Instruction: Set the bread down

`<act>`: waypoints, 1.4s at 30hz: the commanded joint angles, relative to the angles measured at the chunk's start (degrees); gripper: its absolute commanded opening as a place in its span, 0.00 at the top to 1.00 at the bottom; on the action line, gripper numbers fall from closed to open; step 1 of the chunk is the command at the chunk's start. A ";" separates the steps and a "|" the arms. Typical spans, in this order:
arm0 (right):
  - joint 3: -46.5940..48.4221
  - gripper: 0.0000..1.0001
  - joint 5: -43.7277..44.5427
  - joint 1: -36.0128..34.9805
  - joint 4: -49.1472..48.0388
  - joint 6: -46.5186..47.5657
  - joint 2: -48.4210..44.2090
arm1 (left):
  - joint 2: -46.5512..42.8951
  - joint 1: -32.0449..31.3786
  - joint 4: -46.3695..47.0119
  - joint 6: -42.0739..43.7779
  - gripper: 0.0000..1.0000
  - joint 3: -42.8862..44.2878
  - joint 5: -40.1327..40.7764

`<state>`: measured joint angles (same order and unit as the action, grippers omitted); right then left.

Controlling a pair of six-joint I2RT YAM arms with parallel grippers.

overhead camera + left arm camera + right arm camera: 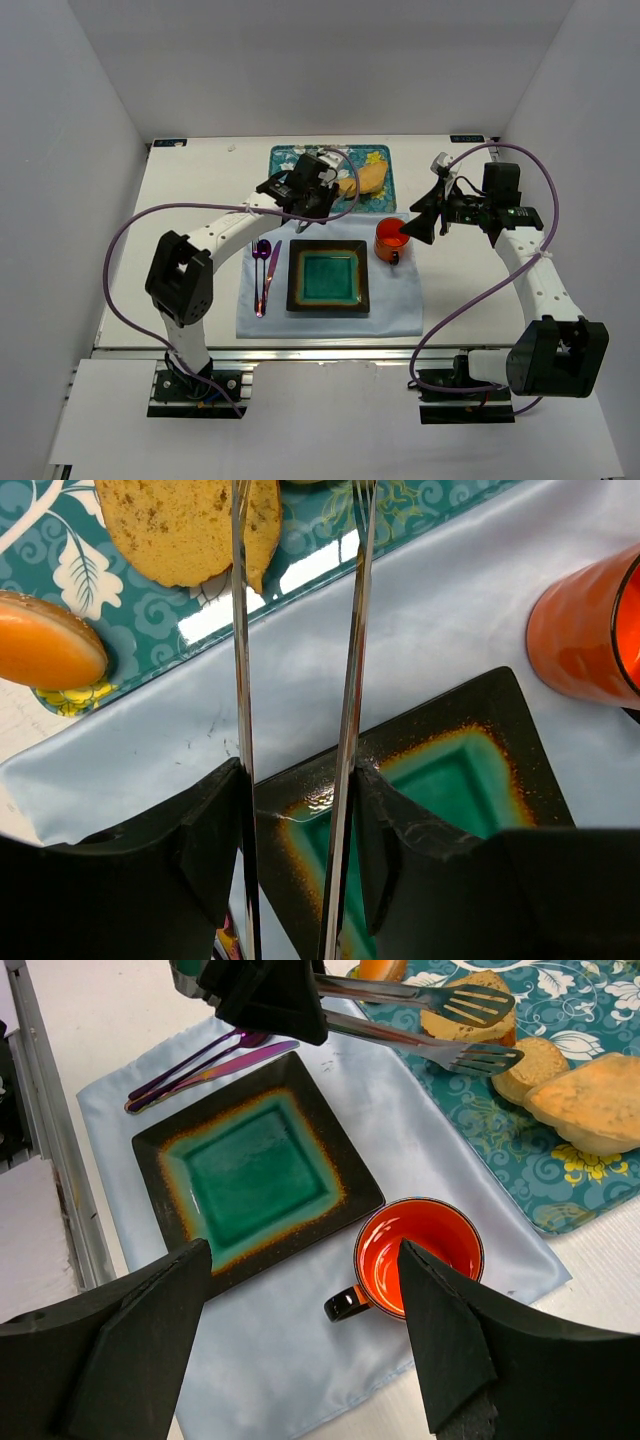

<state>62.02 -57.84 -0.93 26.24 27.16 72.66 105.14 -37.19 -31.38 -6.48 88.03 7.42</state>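
Several pieces of bread [368, 178] lie on a teal flowered tray [285, 160] at the back. My left gripper [310, 190] is shut on a pair of metal tongs [240, 630], its fingers [215, 810] pressing the two arms. The tongs' forked ends [480, 1030] stand apart above the tray; the left wrist view shows one arm crossing a slice [185, 525] and a bun [45, 640] to its left. My right gripper [420, 225] [302, 1260] hangs open above the orange mug [420, 1255], holding nothing.
A square green plate with a dark rim [328, 278] sits empty on a pale blue cloth [400, 310], the mug [391, 240] at its right. A purple spoon and knife [265, 275] lie left of the plate. White walls close in the table.
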 commanded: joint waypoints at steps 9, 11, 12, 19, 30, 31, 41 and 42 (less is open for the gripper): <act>-0.32 0.19 -2.36 0.23 -0.58 -0.61 -1.21 | 0.41 -2.27 3.33 3.75 0.44 -1.37 9.54; -0.32 0.19 -2.45 0.23 -0.58 -0.70 -1.12 | 0.59 -2.36 3.69 4.28 0.44 -1.54 9.63; -0.23 0.20 -2.45 0.31 -0.58 -0.70 -1.03 | 1.02 -2.45 3.69 4.37 0.44 -1.54 9.63; -0.41 0.19 -2.62 0.23 -0.58 -0.70 -1.12 | 1.82 -2.80 4.48 4.37 0.44 -2.33 8.22; -0.41 0.20 -3.41 0.23 -0.58 -0.88 -1.12 | 2.00 -3.50 4.48 4.46 0.52 -4.44 15.52; -0.41 0.19 -3.42 0.23 -0.58 -0.96 -1.12 | 1.91 -3.50 4.57 4.63 0.57 -4.62 15.87; -0.32 0.19 -3.59 1.90 -0.31 -1.05 -1.56 | -1.16 -3.50 4.66 3.58 1.00 -4.01 14.21; -0.32 0.19 -3.59 1.90 -0.22 -1.05 -1.56 | -2.30 -3.50 4.40 3.49 1.00 -3.14 13.50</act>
<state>62.00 -60.07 0.01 26.24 26.33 72.66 108.12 -40.42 -27.81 -2.13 82.87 21.56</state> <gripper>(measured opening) 0.806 0.319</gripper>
